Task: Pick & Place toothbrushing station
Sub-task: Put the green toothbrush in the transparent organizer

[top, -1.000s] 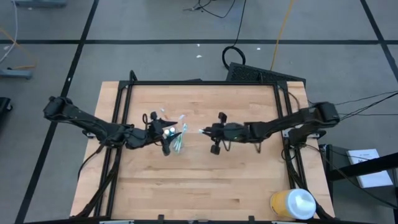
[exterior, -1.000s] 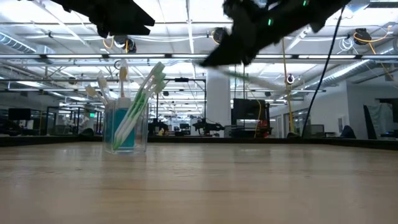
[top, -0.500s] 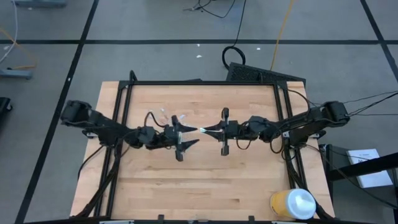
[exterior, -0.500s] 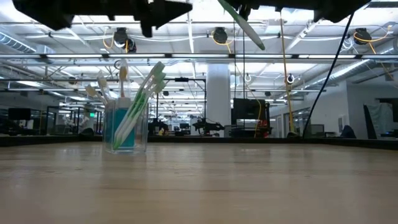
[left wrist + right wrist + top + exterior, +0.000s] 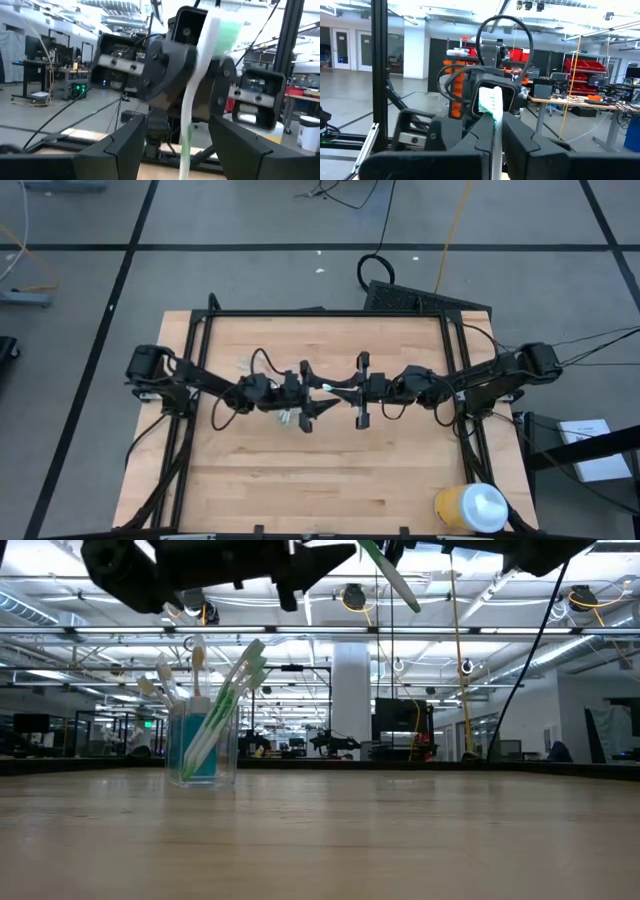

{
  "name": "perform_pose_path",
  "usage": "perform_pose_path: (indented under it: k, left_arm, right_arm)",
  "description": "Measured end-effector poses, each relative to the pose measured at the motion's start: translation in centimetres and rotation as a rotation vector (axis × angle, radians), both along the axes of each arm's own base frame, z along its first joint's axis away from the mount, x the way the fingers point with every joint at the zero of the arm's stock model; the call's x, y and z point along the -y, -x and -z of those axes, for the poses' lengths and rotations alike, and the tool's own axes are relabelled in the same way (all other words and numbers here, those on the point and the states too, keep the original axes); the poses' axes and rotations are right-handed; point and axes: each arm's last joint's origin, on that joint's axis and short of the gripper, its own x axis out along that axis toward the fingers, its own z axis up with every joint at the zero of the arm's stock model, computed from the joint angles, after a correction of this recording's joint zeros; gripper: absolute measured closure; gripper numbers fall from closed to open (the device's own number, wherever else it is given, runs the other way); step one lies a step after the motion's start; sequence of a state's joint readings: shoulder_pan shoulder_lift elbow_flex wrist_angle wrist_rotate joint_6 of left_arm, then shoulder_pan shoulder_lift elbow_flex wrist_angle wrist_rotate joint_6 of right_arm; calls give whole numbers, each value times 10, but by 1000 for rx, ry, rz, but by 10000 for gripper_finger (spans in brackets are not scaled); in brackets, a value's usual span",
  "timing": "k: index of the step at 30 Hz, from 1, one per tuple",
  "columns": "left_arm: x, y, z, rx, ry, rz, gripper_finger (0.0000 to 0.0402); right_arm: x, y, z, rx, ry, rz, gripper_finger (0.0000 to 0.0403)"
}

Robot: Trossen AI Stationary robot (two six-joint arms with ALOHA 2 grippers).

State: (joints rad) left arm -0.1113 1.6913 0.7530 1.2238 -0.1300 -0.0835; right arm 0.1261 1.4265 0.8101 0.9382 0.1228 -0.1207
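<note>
Above the middle of your wooden counter (image 5: pixel 400 460), the 2 arms meet nose to nose over a single green-and-white toothbrush (image 5: pixel 202 85). The right gripper (image 5: pixel 345 392) reaches in from the right side with its jaws closed on the brush's handle; its own wrist view looks straight along the stem to the green-and-white bristle head (image 5: pixel 490 101) poking out past the fingers (image 5: pixel 517 137). The left gripper (image 5: pixel 312 393) faces it from the left side, jaws spread wide on either side of the brush without touching it, as the left wrist view shows. From the low camera you see that brush (image 5: pixel 392 578) tilted, high in the air, well clear of the counter.

The small clear plastic cup (image 5: pixel 203 743) stands upright on the counter, below the left arm, holding a bundle of green, orange and white toothbrushes (image 5: pixel 232 695) that lean out over its rim, with something blue inside, probably a tube, though the view through the plastic is poor. From overhead the cup is mostly hidden beneath the left gripper.

A big yellow white-lidded container (image 5: pixel 470 507) sits at the counter's near right corner, well apart from the action.
</note>
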Motion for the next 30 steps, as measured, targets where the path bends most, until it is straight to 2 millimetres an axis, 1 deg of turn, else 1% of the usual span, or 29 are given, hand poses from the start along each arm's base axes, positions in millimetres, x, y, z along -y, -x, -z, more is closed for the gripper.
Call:
perform_pose_path:
  k: [5, 13, 15, 17, 19, 22, 25, 26, 27, 30]
  left_arm:
    - [1, -13, -3, 13, -28, -4, 174]
    - [2, -16, -4, -20, -35, -10, 175]
    - [2, -16, -4, -19, -30, -8, 184]
    - [2, -16, -4, -19, -29, -8, 206]
    - [2, -16, -5, -13, -29, -7, 238]
    - [2, -16, -5, -11, -25, 3, 300]
    - [3, -16, -6, -10, -33, 37, 367]
    - [3, -15, -7, -6, -36, 49, 379]
    - [3, -15, -8, -7, -38, 58, 380]
    - [4, -12, -12, -3, -38, 62, 369]
  right_arm:
    - [-1, 0, -1, 6, 3, -24, 389]
    - [-1, 0, 0, -6, 10, -23, 389]
    - [-1, 0, 0, -5, 10, -23, 389]
    - [-1, 0, 0, -6, 10, -23, 389]
    - [-1, 0, 0, -5, 10, -22, 386]
    - [-1, 0, 0, -7, 6, -23, 374]
    - [-1, 0, 2, -20, 6, -29, 348]
    - [-1, -1, 3, -35, 9, -32, 336]
    - [-2, 0, 3, -45, 10, -30, 322]
    - [-3, 5, 1, -84, 12, -33, 274]
